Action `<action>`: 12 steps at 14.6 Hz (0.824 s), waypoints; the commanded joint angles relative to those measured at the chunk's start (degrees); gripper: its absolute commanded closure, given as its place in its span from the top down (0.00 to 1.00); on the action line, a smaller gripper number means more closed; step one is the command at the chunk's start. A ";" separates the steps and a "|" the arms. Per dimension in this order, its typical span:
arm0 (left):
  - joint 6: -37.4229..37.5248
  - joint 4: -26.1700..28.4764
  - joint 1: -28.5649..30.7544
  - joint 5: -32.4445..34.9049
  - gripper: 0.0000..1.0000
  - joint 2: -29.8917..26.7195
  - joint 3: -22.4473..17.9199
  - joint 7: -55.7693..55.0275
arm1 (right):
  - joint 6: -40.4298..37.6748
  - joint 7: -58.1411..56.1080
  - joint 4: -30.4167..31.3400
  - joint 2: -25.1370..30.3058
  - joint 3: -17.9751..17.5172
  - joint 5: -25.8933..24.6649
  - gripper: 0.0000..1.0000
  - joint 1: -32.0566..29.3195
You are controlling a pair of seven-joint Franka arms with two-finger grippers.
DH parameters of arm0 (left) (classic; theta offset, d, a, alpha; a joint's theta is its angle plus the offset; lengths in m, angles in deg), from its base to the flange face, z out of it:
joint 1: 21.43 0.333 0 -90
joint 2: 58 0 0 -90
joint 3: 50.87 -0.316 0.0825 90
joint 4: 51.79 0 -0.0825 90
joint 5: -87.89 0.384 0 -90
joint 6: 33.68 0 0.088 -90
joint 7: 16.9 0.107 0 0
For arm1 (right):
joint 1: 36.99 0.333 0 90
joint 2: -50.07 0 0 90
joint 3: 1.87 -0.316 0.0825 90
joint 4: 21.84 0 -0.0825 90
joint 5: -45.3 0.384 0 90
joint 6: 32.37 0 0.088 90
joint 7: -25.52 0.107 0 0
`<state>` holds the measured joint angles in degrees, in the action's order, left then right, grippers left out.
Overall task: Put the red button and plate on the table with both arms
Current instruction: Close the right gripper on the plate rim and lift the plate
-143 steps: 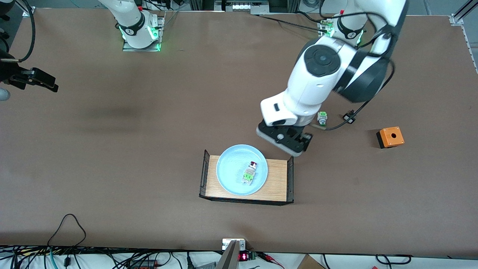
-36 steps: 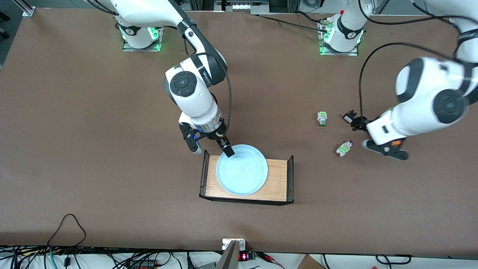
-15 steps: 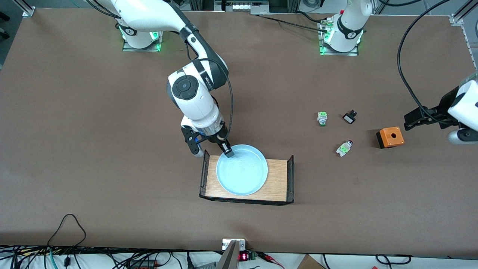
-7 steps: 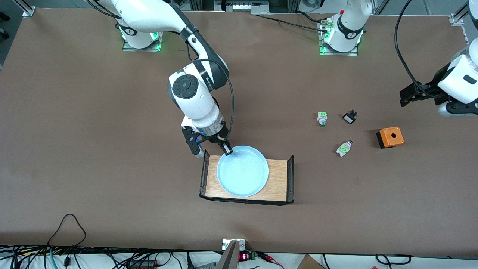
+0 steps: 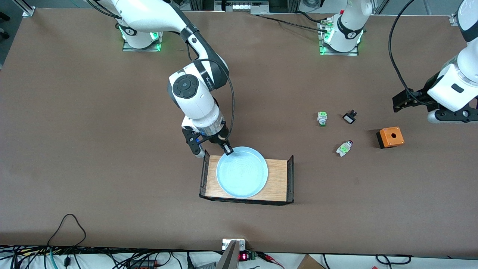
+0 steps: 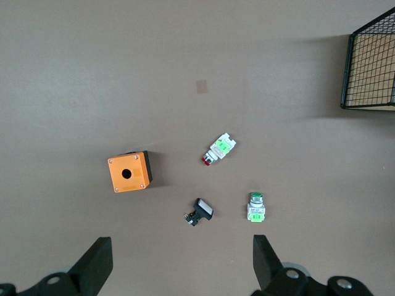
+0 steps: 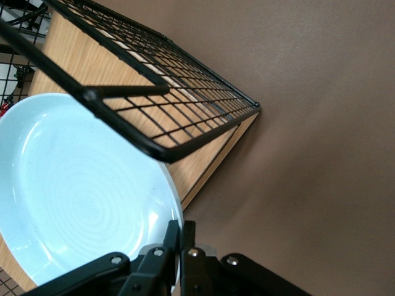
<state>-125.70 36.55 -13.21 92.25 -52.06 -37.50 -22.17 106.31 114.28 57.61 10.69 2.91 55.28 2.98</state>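
Front view shows the right gripper (image 5: 226,148) clenched on the rim of the plate (image 5: 242,172), at the plate's edge farthest from the camera; the right wrist view confirms its two fingers (image 7: 171,242) pinch the pale-blue rim with almost no gap. That plate sits in the wood-floored tray (image 5: 281,179) with black wire ends, near the middle of the table (image 5: 93,130). Toward the left arm's end of the table the left gripper (image 5: 399,101) hangs in the air, fingers spread wide and holding nothing. Its wrist view looks down on the red button (image 6: 218,148) lying on the bare tabletop, near an orange box (image 6: 129,172), a green-capped button (image 6: 256,208) and a small black-and-white switch (image 6: 201,211).
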 commanded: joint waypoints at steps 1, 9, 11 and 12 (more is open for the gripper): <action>0.97 -0.02 0.74 -0.15 1.00 -0.93 2.00 1.15 | 0.45 -2.78 -0.79 -0.52 0.23 0.13 0.00 0.54; 1.58 -0.02 -0.13 -0.14 1.00 -1.20 1.40 1.23 | -2.00 -4.11 -1.41 0.71 -0.12 0.75 0.00 1.51; 1.58 -0.02 -3.98 -0.14 1.00 -1.28 -1.57 1.23 | -2.10 -4.11 -1.50 1.67 -0.12 0.83 0.00 2.04; 1.67 -0.02 -6.70 -0.14 1.00 -1.28 -4.38 1.23 | -2.53 -4.11 -1.50 2.20 -0.12 0.83 0.00 2.04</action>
<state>-124.88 36.55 -15.23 92.25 -52.41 -37.32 -22.10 105.61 110.88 56.37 11.05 2.62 55.28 4.66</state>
